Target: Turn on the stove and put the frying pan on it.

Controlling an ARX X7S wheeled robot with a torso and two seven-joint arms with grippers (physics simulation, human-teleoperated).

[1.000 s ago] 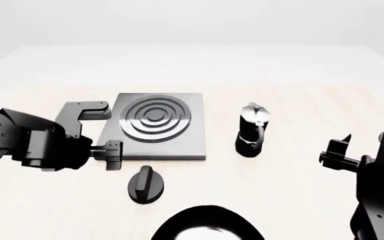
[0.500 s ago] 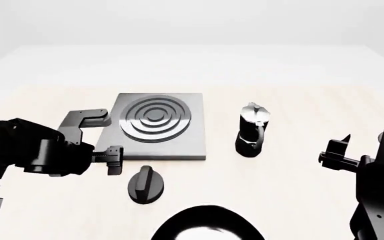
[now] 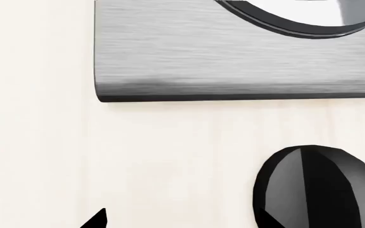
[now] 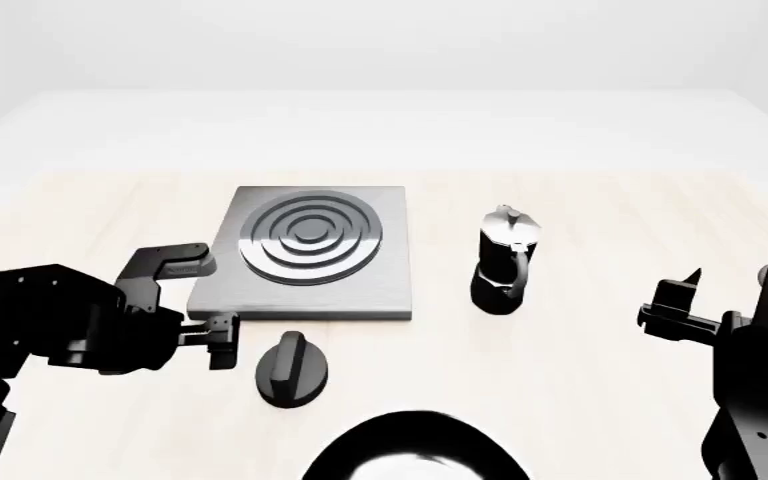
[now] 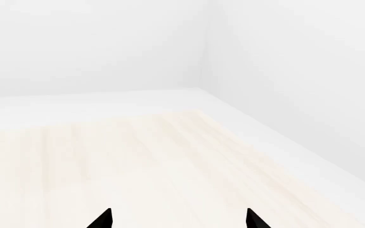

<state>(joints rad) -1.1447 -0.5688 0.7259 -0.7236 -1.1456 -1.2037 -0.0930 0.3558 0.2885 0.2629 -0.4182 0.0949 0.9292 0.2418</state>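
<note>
Reaching from the left, the left end effector (image 4: pixel 224 340), fingers spread apart, sits just beside the knob (image 4: pixel 291 368), likely to turn it. Behind is the stove (image 4: pixel 311 252); the frying pan (image 4: pixel 415 450) waits nearby (right end effector (image 4: pixel 668 305) spread, idle).

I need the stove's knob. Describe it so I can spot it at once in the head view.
Find the flat square grey stove slab on the pale wooden table. Just off its near edge, apart from it, sits the small round black knob. Its raised ridge and low, squat shape distinguish it from the tall black-and-silver moka pot.
</note>
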